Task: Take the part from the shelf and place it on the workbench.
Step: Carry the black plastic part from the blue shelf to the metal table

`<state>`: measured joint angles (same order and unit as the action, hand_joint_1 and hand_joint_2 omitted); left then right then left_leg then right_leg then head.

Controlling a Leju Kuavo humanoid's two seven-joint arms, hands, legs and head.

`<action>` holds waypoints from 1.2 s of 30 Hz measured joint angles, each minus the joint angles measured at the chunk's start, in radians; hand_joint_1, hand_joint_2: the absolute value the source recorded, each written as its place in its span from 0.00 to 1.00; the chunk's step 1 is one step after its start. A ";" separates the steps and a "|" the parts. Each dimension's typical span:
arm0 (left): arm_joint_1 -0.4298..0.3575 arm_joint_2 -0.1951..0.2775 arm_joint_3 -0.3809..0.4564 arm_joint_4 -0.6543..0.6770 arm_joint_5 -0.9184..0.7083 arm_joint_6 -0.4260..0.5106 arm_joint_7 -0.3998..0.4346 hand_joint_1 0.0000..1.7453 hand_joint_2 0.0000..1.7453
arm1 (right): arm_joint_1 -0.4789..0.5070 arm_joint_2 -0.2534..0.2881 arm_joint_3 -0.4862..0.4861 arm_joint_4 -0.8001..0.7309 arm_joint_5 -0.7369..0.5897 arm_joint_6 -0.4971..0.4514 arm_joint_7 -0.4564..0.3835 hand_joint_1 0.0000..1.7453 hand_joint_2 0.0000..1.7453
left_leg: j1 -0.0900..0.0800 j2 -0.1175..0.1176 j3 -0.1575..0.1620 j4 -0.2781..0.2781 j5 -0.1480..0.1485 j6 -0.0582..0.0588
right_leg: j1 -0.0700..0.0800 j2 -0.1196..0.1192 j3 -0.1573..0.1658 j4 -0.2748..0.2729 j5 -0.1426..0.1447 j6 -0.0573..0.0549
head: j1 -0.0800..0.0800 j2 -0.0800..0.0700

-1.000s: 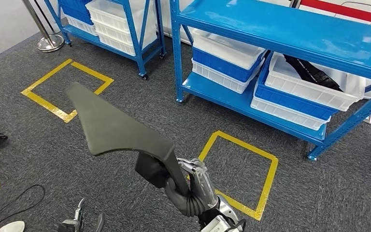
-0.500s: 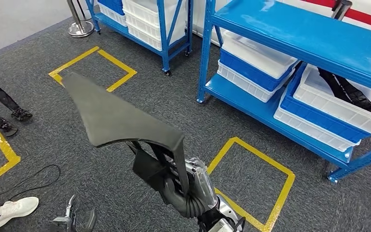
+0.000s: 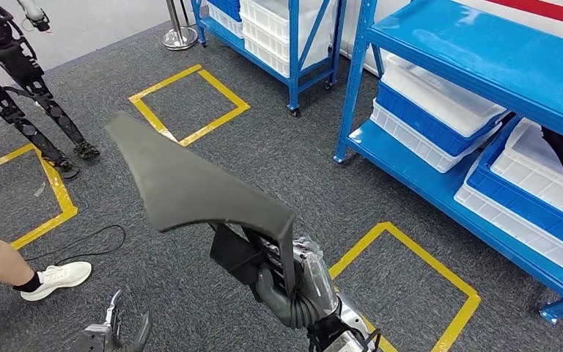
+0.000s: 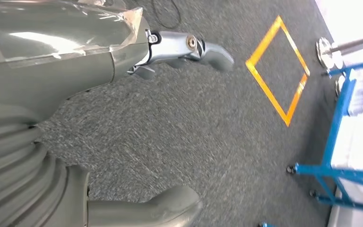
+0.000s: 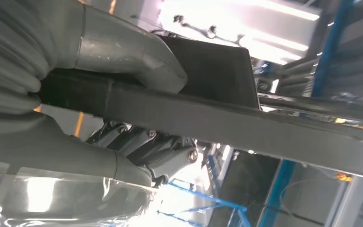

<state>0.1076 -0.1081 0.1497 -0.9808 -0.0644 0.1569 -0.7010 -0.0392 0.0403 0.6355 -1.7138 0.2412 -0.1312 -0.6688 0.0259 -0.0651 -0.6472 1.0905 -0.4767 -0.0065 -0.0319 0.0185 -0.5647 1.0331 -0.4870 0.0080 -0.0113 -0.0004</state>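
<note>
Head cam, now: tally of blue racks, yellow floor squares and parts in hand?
Blue racks: 2, the near rack and the far rack.
Yellow floor squares: 3, the far square, the left square and the right square.
Held parts: 1, the grey part in the right hand.
Total: 6

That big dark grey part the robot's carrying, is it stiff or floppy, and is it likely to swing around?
Probably stiff: the part juts out from the right hand without sagging. Likely light, since one hand carries it. Gripped at one end, it may swing.
</note>
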 joint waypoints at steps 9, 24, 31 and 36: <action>0.000 -0.002 0.023 -0.008 0.003 -0.010 0.000 0.00 1.00 | 0.005 0.022 -0.012 0.004 0.001 0.057 -0.010 1.00 1.00 | -0.021 0.124 0.045 -0.021 0.000 0.023 | 0.029 -0.105 -0.002 0.000 -0.003 -0.012 | -0.002 0.000; 0.010 -0.015 0.054 -0.038 -0.001 -0.060 0.000 0.00 1.00 | -0.013 0.041 -0.016 0.028 -0.010 0.095 0.012 1.00 1.00 | -0.024 -0.034 0.056 -0.071 0.031 0.052 | 0.006 0.032 -0.017 0.038 -0.015 0.034 | 0.006 0.000; 0.013 -0.017 0.055 -0.061 0.000 -0.077 0.000 0.00 1.00 | -0.022 0.049 -0.020 0.014 -0.016 0.101 0.038 1.00 1.00 | -0.012 0.011 -0.004 0.021 -0.018 0.015 | 0.002 -0.004 0.011 -0.017 0.003 -0.006 | -0.005 0.000; 0.015 -0.017 0.054 -0.067 -0.008 -0.092 0.000 0.00 1.00 | -0.025 0.051 -0.022 0.002 -0.022 0.103 0.056 1.00 1.00 | -0.002 0.060 -0.118 0.235 -0.095 0.000 | 0.008 -0.055 0.011 -0.017 -0.001 -0.017 | -0.009 0.000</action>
<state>0.1226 -0.1255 0.2037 -1.0479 -0.0725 0.0649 -0.7012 -0.0637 0.0912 0.6130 -1.7117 0.2190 -0.0282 -0.6126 0.0239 -0.0051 -0.7651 1.3260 -0.5717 -0.0061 -0.0239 -0.0369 -0.5539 1.0165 -0.4885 -0.0092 -0.0206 -0.0004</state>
